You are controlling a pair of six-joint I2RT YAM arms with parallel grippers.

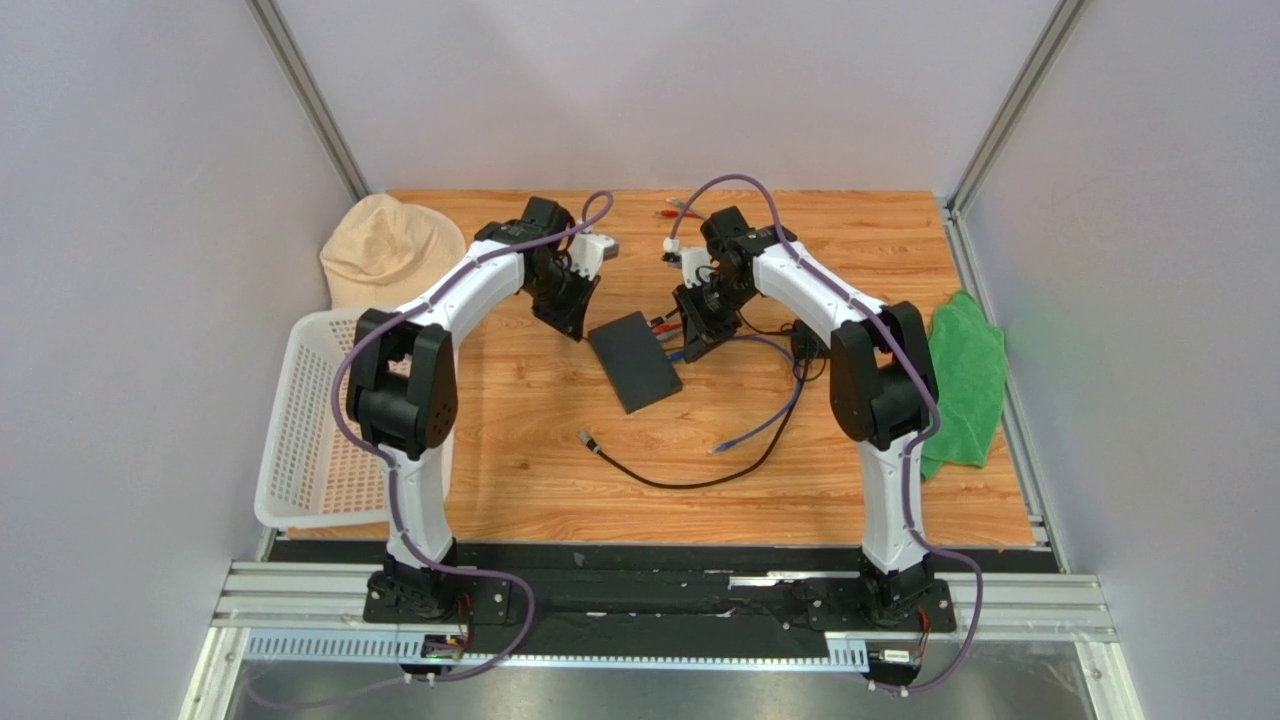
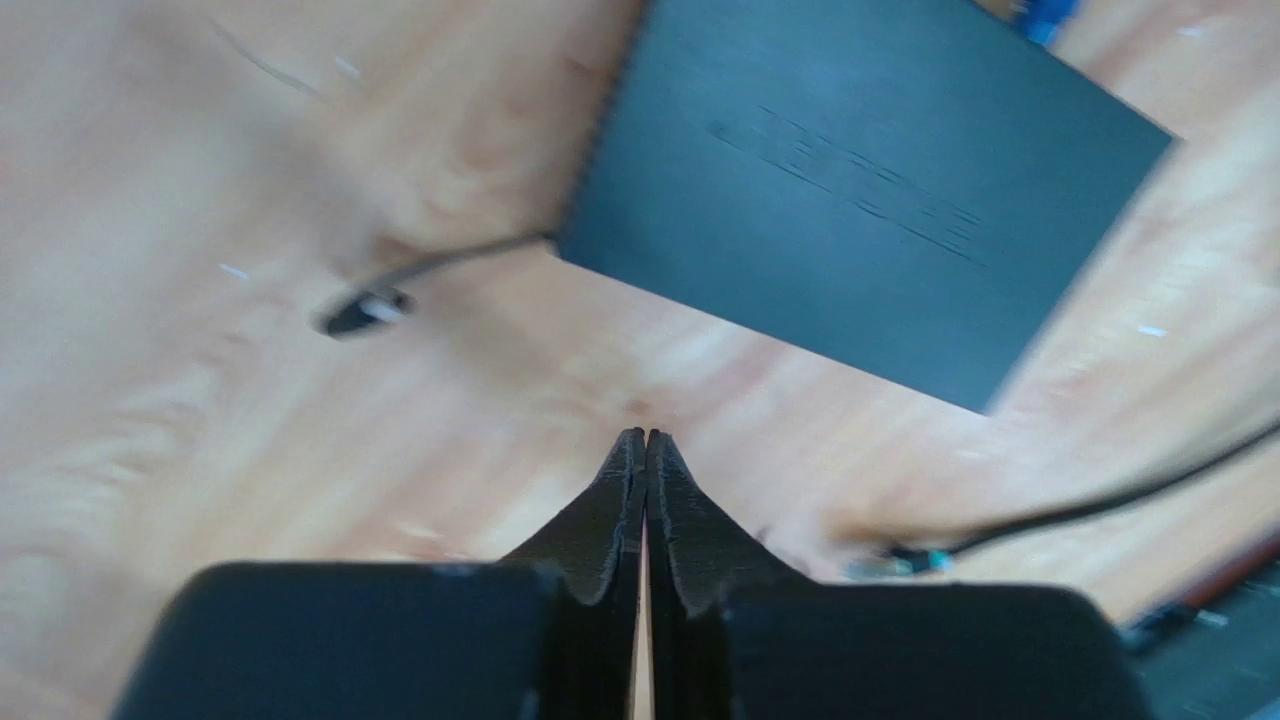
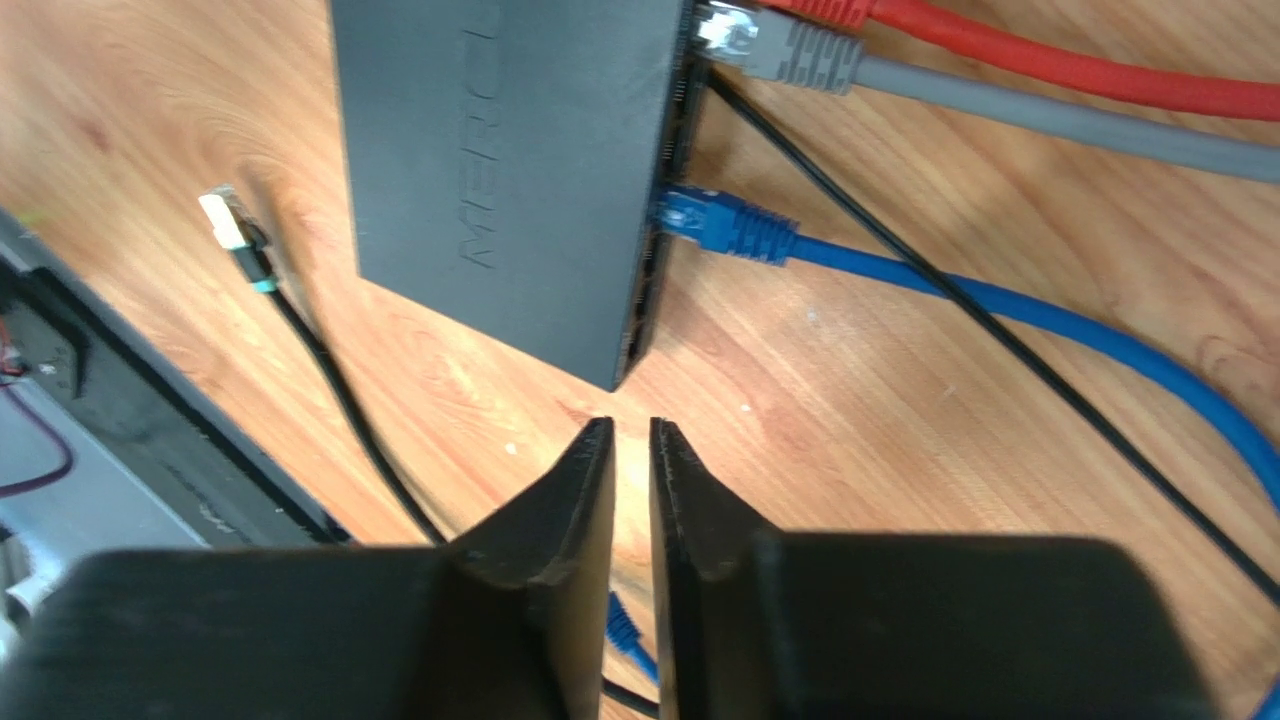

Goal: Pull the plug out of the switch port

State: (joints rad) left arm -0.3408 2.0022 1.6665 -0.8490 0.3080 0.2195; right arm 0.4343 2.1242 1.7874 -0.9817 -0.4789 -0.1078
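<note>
The flat black switch box (image 1: 634, 362) lies on the wooden table between the two arms. The blue plug (image 3: 706, 222) sits in a switch port (image 3: 657, 225) on the box's narrow edge, and its blue cable (image 3: 1052, 323) trails away to the right. My right gripper (image 3: 631, 428) hovers just off the box's near corner, short of the plug. Its fingers are a narrow gap apart with nothing between them. My left gripper (image 2: 646, 438) is shut and empty, hanging over bare wood beside the box (image 2: 857, 195). From above, the left gripper (image 1: 568, 308) is to the box's upper left.
A grey plug (image 3: 781, 53) and a red cable (image 3: 1082, 68) meet the same edge farther along. A black cable with a metal tip (image 1: 583, 438) curves across the near table. A white basket (image 1: 308, 435) and beige hat (image 1: 388, 248) lie left, a green cloth (image 1: 962, 375) right.
</note>
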